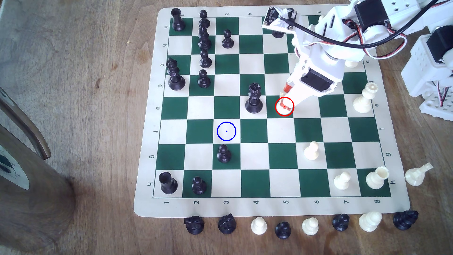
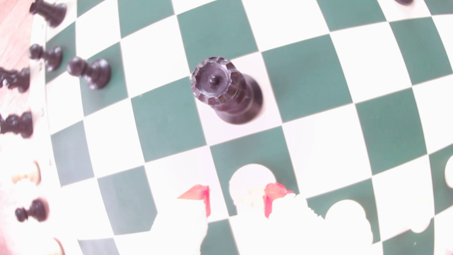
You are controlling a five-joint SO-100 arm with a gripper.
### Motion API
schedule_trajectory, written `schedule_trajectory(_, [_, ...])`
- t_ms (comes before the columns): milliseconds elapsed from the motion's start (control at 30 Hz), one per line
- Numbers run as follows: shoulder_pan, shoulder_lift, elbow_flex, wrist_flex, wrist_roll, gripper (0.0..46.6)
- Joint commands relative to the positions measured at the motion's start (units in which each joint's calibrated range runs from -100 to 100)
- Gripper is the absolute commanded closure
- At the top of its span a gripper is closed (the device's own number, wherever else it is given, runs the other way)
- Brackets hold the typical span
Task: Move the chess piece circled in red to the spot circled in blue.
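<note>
The chess piece circled in red (image 1: 282, 111) is a small cream piece on a dark green square, mostly hidden under the arm in the exterior view. In the wrist view the piece (image 2: 252, 176) sits between my red-tipped fingers (image 2: 198, 196). One pad is against it and the other stands a little apart. My gripper (image 1: 285, 104) (image 2: 235, 196) is open around the piece, low over the board. The spot circled in blue (image 1: 226, 131) is a cream square two columns toward the exterior view's left and one row nearer, with nothing standing on it.
A tall black queen (image 1: 254, 98) (image 2: 225, 90) stands one square to the exterior view's left of the gripper. A black pawn (image 1: 223, 153) sits just below the blue spot. Cream pieces (image 1: 311, 150) stand at the right. Captured pieces line the mat's front edge (image 1: 269, 213).
</note>
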Motion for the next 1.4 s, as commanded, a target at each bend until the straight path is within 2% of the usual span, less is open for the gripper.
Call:
schedule_trajectory(0, [-0.40, 0.18, -0.51, -1.41, -0.24, 35.3])
schedule_trajectory(367, [0.14, 1.37, -0.24, -2.56, -0.10, 39.9])
schedule_trajectory(400, [-0.01, 1.28, -0.15, -2.56, -0.05, 42.5])
schedule_trajectory(533, [-0.33, 1.62, -0.15, -2.97, -0.05, 46.4])
schedule_trajectory(800, [-0.64, -1.77, -1.42, -0.68, -0.54, 46.4])
schedule_trajectory(900, [-1.81, -5.85, -5.68, 4.07, -1.32, 46.4])
schedule_trajectory(1033, [-2.59, -5.59, -17.74, 11.28, -1.47, 46.4])
schedule_trajectory(1267, [-4.16, 7.65, -39.50, 15.95, -1.03, 46.4])
schedule_trajectory(1367, [-4.94, 13.59, -43.76, 15.38, -0.93, 46.4])
